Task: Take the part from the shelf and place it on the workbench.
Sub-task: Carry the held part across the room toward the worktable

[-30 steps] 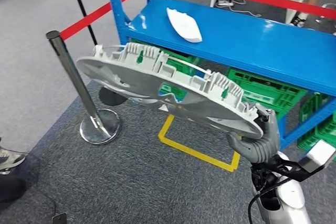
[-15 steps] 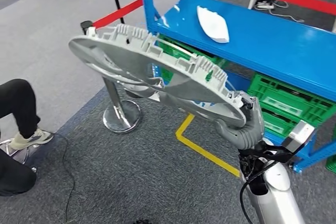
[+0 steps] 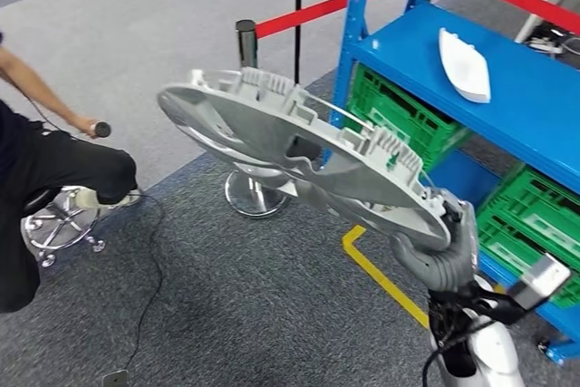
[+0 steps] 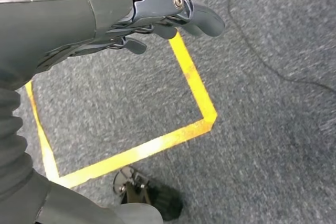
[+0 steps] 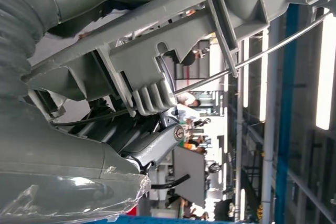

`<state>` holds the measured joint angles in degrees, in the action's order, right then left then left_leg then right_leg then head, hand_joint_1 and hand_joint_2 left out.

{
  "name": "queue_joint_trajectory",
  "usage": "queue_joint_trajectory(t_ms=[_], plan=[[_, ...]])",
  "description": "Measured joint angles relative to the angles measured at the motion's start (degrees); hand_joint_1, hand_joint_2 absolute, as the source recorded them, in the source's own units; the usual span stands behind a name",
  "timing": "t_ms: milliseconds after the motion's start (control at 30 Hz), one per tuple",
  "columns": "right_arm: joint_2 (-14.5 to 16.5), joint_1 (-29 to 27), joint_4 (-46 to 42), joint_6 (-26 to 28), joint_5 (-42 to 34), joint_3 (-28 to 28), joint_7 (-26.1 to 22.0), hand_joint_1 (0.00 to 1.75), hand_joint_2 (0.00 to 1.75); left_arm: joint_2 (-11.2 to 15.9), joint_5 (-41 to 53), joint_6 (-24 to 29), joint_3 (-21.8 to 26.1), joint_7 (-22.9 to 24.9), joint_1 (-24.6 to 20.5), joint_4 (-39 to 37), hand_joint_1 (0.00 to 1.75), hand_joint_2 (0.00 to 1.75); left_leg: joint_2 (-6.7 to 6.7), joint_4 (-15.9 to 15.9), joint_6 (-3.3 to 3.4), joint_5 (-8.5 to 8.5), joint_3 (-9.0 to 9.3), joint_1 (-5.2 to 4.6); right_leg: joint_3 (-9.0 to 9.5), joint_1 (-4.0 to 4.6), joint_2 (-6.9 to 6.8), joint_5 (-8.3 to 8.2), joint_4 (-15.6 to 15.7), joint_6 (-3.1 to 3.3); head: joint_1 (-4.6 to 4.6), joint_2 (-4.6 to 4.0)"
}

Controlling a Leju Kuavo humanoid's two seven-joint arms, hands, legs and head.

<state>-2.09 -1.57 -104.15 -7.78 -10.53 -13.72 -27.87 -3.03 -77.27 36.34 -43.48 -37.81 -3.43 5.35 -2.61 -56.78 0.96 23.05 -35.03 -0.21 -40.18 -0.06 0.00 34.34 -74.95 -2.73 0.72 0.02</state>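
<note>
One long grey part (image 3: 301, 156) fills my head view, gripped at its near end by the right hand (image 3: 441, 256), stretching away from the fingers (image 3: 467, 228) over the carpet, with the blue shelf (image 3: 506, 88) and its white piece (image 3: 465, 65) beyond them and a seated person (image 3: 48, 178) off past the part's far end. From my left wrist view, the left hand (image 4: 166, 17) hangs over yellow floor tape (image 4: 158, 142), its fingers (image 4: 202, 18) loosely spread on nothing. On my right wrist view, the part's ribbed underside (image 5: 158, 56) lies against the curled fingers (image 5: 158, 142).
</note>
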Motion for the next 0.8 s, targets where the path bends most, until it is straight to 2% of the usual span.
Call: queue_joint_trajectory(t_ms=[33,67,133,167,200,300,333,367,433,467,500,533,567,600,667,700,733,767,800], plan=[[-0.3,-1.4,-1.3,0.5,0.4,0.8,-0.2,1.75,1.75,0.4,0.4,-0.1,-0.7,0.2,0.0,0.0,0.0,1.75,-0.87,0.0,-0.03,-0.02,0.01,0.03,0.55,-0.05,0.14,-1.5,1.7,0.03,0.01,0.0],[-0.7,-2.7,-2.7,0.8,0.6,1.6,-0.4,1.75,1.75,0.7,0.7,-0.1,-1.4,0.4,0.0,0.0,0.0,1.75,-1.69,-0.1,-0.1,-0.06,0.02,0.09,2.08,-0.16,0.62,-3.59,5.2,0.05,-0.01,0.0],[-1.5,-4.8,-5.6,1.3,0.8,3.3,-0.7,1.75,1.75,1.4,1.5,-0.1,-2.8,0.9,-0.1,0.0,0.0,1.75,-3.1,-0.4,-0.49,-0.08,-0.15,0.03,5.57,-0.53,2.82,-6.46,12.5,0.17,0.01,0.0],[-1.8,-5.4,-6.7,1.3,0.7,4.0,-0.8,1.75,1.75,1.6,1.8,-0.1,-3.3,1.0,-0.2,0.0,0.0,1.75,-3.56,-0.5,-0.69,-0.08,-0.29,-0.02,6.7,-0.69,3.81,-6.97,14.6,0.26,0.03,0.0],[-2.0,-5.7,-7.3,1.3,0.6,4.4,-0.9,1.75,1.75,1.8,1.9,-0.1,-3.6,1.1,-0.3,0.0,0.0,1.75,-3.84,-0.7,-0.84,-0.07,-0.43,-0.09,7.19,-0.79,4.44,-6.92,15.4,0.35,0.06,0.0],[-2.2,-6.3,-8.3,1.3,0.3,5.0,-0.9,1.75,1.75,2.0,2.1,-0.1,-4.1,1.2,-0.4,0.0,0.0,1.75,-4.27,-0.6,-1.11,-0.29,-0.63,0.02,7.21,-0.68,4.04,-7.01,15.3,0.63,0.1,0.0],[-2.5,-6.7,-9.3,1.2,0.1,5.7,-0.9,1.75,1.75,2.3,2.2,-0.1,-4.6,1.2,-0.5,0.0,0.0,1.75,-3.86,-0.9,-1.48,-0.06,-0.9,0.0,7.2,-0.65,3.35,-7.2,15.4,1.07,0.21,0.0],[-2.8,-7.2,-10.5,1.1,-0.1,6.4,-0.8,1.75,1.75,2.6,2.3,0.0,-5.2,1.3,-0.6,0.1,0.0,1.75,-2.9,-2.2,-1.9,0.78,-1.61,-0.01,7.19,-0.6,2.52,-7.38,15.5,1.59,0.48,0.0],[-3.3,-8.1,-12.5,1.0,-0.3,7.7,-0.8,1.75,1.75,3.0,2.7,0.0,-6.2,1.4,-0.9,0.1,0.0,1.75,-0.08,-7.9,-2.68,4.15,-4.39,-0.05,7.23,-0.53,0.57,-7.68,15.8,2.52,0.98,0.0],[-3.4,-8.4,-12.9,1.1,-0.2,7.9,-0.8,1.75,1.75,3.1,3.0,-0.2,-6.5,1.4,-1.1,0.2,0.0,1.75,0.95,-11.6,-2.83,5.9,-6.06,0.02,7.2,-0.43,-0.19,-7.67,15.8,2.66,1.13,0.0],[-3.5,-8.5,-13.2,1.1,-0.1,8.3,-0.8,1.75,1.75,3.0,3.5,-0.3,-6.9,1.4,-1.3,0.2,0.0,1.75,1.48,-14.4,-2.89,6.89,-7.21,0.09,7.18,-0.34,-0.98,-7.65,15.8,2.72,1.12,0.0],[-3.7,-8.6,-13.4,1.2,0.0,8.5,-0.8,1.75,1.75,3.0,4.0,-0.5,-7.3,1.4,-1.5,0.2,0.0,1.75,1.78,-15.4,-2.88,6.93,-7.52,0.12,7.16,-0.28,-1.77,-7.63,15.8,2.74,1.13,0.0],[-4.0,-8.6,-13.6,1.2,0.1,8.8,-0.8,1.75,1.75,3.0,4.5,-0.5,-7.7,1.4,-1.7,0.2,0.0,1.75,1.97,-14.5,-2.78,6.02,-6.8,0.12,7.16,-0.23,-2.51,-7.62,15.8,2.74,1.13,0.0],[-4.2,-8.6,-14.0,1.2,0.1,9.1,-0.7,1.75,1.75,3.0,5.0,-0.5,-8.2,1.6,-1.8,0.2,0.0,1.75,2.38,-11.8,-2.6,4.5,-5.13,0.07,7.18,-0.2,-3.21,-7.61,15.8,2.73,1.14,0.0],[-4.6,-8.5,-14.9,1.2,0.0,9.7,-0.7,1.75,1.75,3.0,5.7,-0.4,-9.2,2.0,-2.4,0.3,0.0,1.75,5.5,-4.7,-2.03,1.96,-0.92,-0.41,7.26,0.05,-4.52,-7.46,15.6,2.48,1.16,0.0],[-4.9,-8.5,-15.4,1.2,0.0,10.0,-0.7,1.75,1.75,3.0,6.0,-0.3,-9.6,2.2,-2.9,0.4,0.0,1.75,6.9,-2.2,-1.7,1.41,0.45,-0.7,7.29,0.21,-5.18,-7.38,15.6,2.23,1.1,0.0],[-5.0,-8.4,-15.8,1.2,0.0,10.3,-0.7,1.75,1.75,3.0,6.2,-0.2,-10.0,2.4,-3.3,0.5,0.0,1.75,7.79,-0.8,-1.39,1.29,1.09,-0.97,7.37,0.38,-5.91,-7.3,15.6,1.95,1.09,0.0],[-5.2,-8.4,-16.0,1.2,0.0,10.5,-0.6,1.75,1.75,3.0,6.4,-0.2,-10.4,2.5,-3.6,0.5,0.0,1.75,7.48,-0.3,-1.18,1.33,1.06,-1.12,7.45,0.51,-6.73,-7.2,15.6,1.65,1.03,0.0],[-5.3,-8.5,-16.1,1.1,0.0,10.6,-0.4,1.75,1.75,3.0,6.4,-0.2,-10.7,2.6,-3.7,0.6,0.0,1.75,6.61,-0.3,-0.86,1.18,0.99,-1.05,7.6,0.47,-7.38,-7.12,15.8,1.37,0.99,0.0]])
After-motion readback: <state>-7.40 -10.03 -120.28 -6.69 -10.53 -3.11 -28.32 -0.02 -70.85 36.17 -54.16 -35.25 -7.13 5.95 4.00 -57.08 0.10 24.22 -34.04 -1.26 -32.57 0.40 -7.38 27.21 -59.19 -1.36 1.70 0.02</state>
